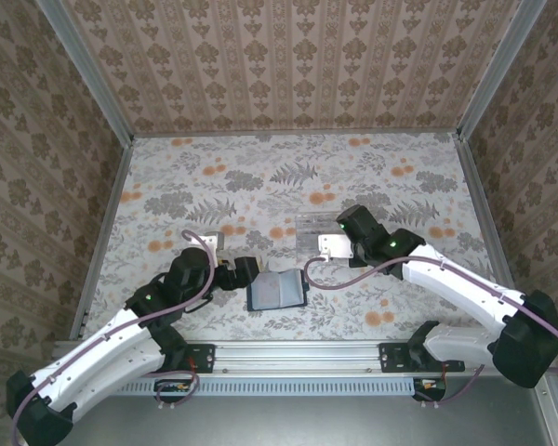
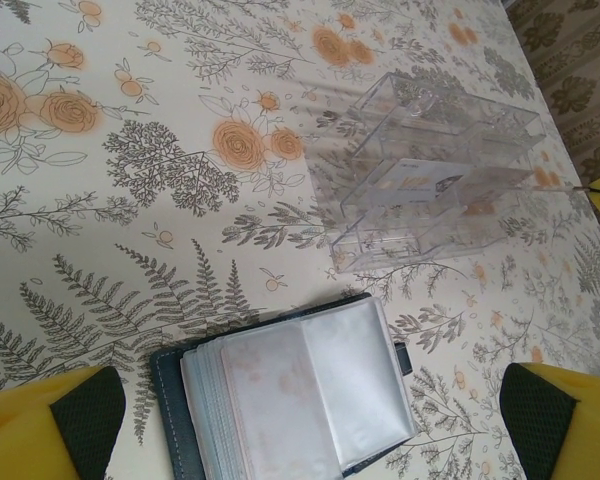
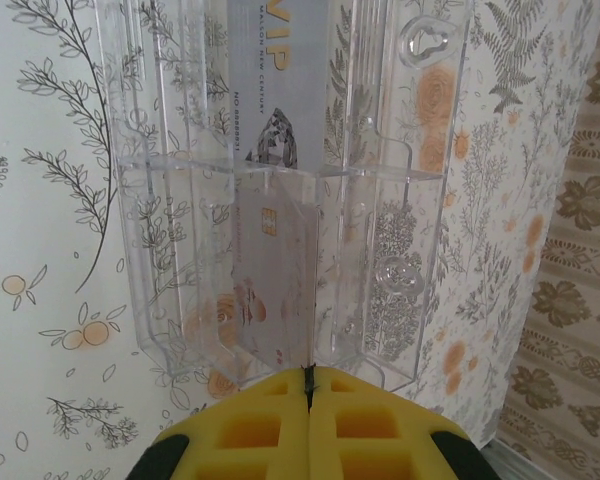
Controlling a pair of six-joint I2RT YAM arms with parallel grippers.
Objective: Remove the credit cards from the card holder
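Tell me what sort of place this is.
Probably a staged robot test cell, not a home: two robot arms bolted to a metal rail, and wallpapered walls in aluminium framing closing in a floral table.

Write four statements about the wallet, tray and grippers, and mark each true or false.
1. The wallet lies open on the table. True.
2. The left gripper is shut. False: its fingers stand wide apart, above the wallet.
3. The tray is empty. False: it has cards in it, one marked VIP.
4. The right gripper is shut, at the tray's edge. True.
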